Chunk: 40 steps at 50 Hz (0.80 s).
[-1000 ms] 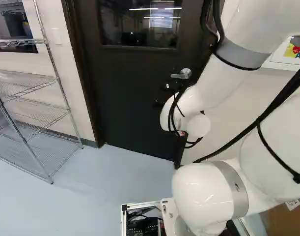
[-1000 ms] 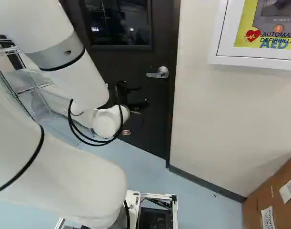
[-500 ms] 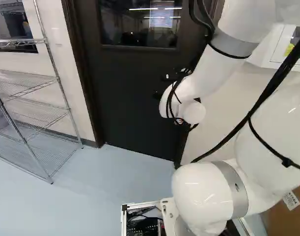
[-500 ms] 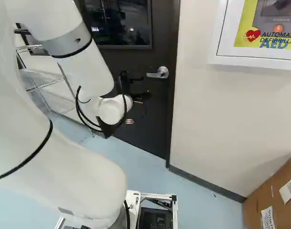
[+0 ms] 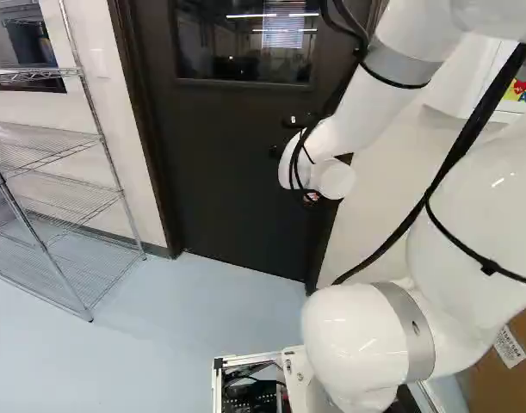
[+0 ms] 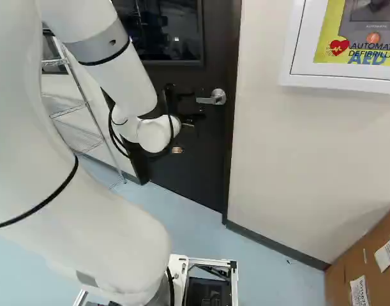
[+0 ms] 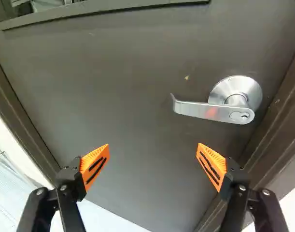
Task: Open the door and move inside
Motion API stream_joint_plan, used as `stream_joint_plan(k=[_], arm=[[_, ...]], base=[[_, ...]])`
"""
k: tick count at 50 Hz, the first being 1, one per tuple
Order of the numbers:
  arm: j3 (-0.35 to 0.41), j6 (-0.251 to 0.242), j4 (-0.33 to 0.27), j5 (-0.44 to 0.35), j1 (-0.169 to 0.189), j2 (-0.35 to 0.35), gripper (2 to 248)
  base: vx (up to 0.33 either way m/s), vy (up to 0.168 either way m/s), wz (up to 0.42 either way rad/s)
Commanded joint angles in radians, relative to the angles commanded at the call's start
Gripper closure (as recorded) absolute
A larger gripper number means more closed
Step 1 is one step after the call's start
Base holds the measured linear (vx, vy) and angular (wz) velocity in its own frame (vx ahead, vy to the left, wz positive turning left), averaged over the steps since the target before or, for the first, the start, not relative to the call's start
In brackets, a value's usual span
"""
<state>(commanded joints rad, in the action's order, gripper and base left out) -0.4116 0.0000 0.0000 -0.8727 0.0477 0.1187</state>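
In the right base view my gripper, dark against the dark door, is left of and slightly below the silver lever handle. The wrist view has the gripper open, its orange-padded fingers wide apart with nothing between them. Ahead of the fingers, nearer the right-hand one, the lever lies roughly level on its round plate; no contact shows. The door stands closed in its frame. In the left base view the arm hides the handle.
A wire shelf rack stands left of the door. Right of the door are a wall, a white defibrillator cabinet and, low down, a cardboard box. Blue floor lies before the door.
The wrist and gripper have risen along the door to about the handle's height, shifting toward the handle in the right base view. The base, door and handle have not moved.
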Motion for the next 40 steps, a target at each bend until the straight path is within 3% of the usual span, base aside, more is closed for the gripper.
stream_joint_plan(k=[40], arm=[[-0.073, 0.0, 0.0, 0.0, -0.001, 0.021, 3]], base=[[0.0, 0.0, 0.0]])
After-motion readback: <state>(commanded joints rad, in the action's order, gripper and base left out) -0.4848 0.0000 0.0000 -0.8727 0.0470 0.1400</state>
